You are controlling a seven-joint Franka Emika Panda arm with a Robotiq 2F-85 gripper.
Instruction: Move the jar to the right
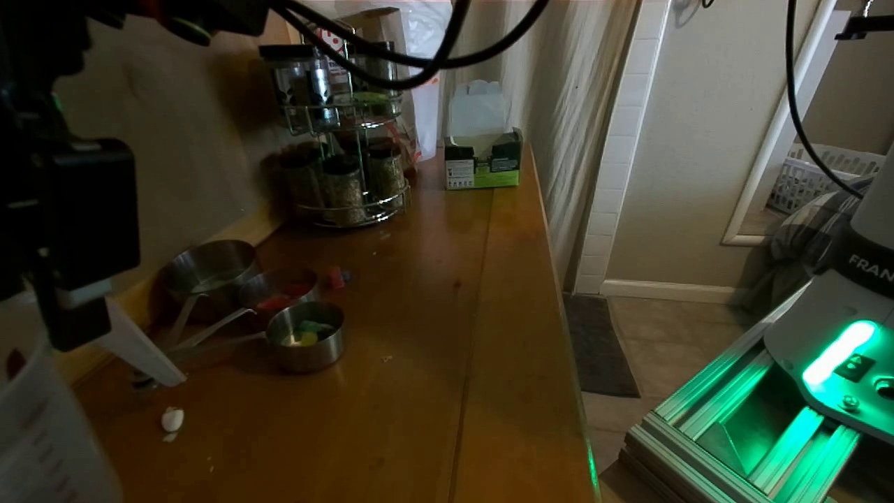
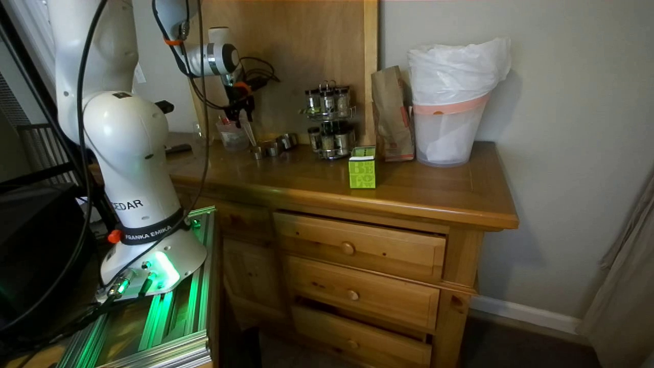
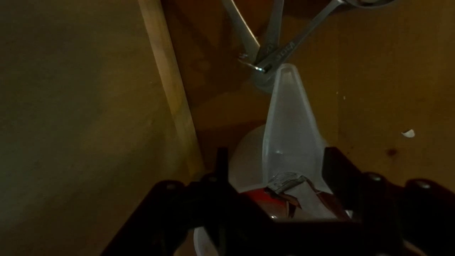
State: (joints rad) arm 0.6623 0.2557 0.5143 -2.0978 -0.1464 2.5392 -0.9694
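The jar is a translucent white jug (image 1: 49, 433) with measuring marks, standing at the wall end of the counter; it also shows in an exterior view (image 2: 233, 138). Its tapered white handle or spout (image 3: 291, 113) sticks out and slopes down; it shows too in an exterior view (image 1: 140, 346). Red and brown wrappers (image 3: 298, 197) lie in the jug. My gripper (image 3: 275, 160) is open, with a finger on either side of the handle's base. The right finger is close to the handle; the left one stands apart. The gripper (image 2: 239, 118) is above the jug, pointing down.
Steel measuring cups (image 1: 307, 339) on a ring lie beside the handle tip, near the wall board. A spice rack (image 1: 342, 175), a green box (image 2: 362, 171), a paper bag (image 2: 393, 117) and a lined bin (image 2: 444, 128) stand farther along the counter (image 1: 419, 391).
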